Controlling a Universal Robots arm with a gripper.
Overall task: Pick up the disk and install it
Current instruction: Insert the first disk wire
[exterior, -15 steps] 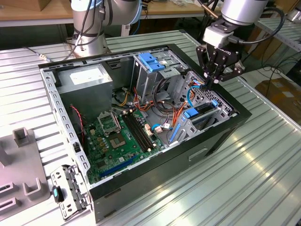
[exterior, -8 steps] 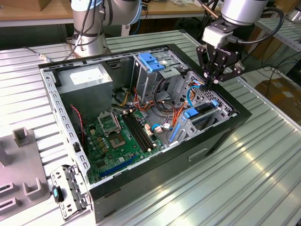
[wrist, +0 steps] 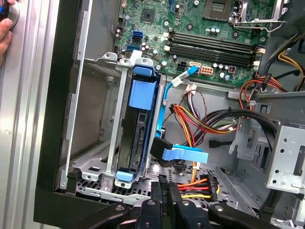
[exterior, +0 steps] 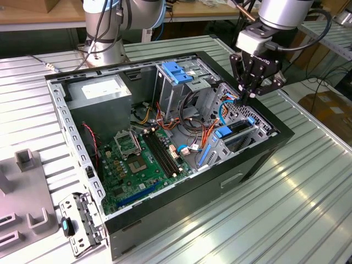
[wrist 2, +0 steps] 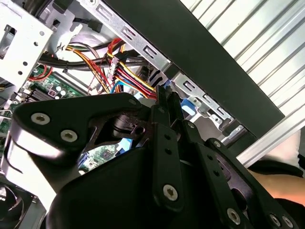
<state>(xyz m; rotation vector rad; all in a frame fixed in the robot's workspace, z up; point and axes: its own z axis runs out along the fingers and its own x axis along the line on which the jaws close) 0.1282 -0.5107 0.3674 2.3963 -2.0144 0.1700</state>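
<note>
Gripper (exterior: 249,93) fingers are closed on something, hovering over the ribbed metal table (exterior: 308,198) (a wooden worktop (exterior: 33,14) runs beyond it) and the open computer case (exterior: 181,209) lying on it. Just below the fingertips (wrist: 164,191), inside the grey drive cage (wrist: 95,157), the disk (wrist: 138,129) stands on edge between its blue rails, seated in its bay and not touching the gripper.

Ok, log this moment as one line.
gripper: closed on something, over cage | disk: on edge in cage | contact: gripper not touching disk
</note>
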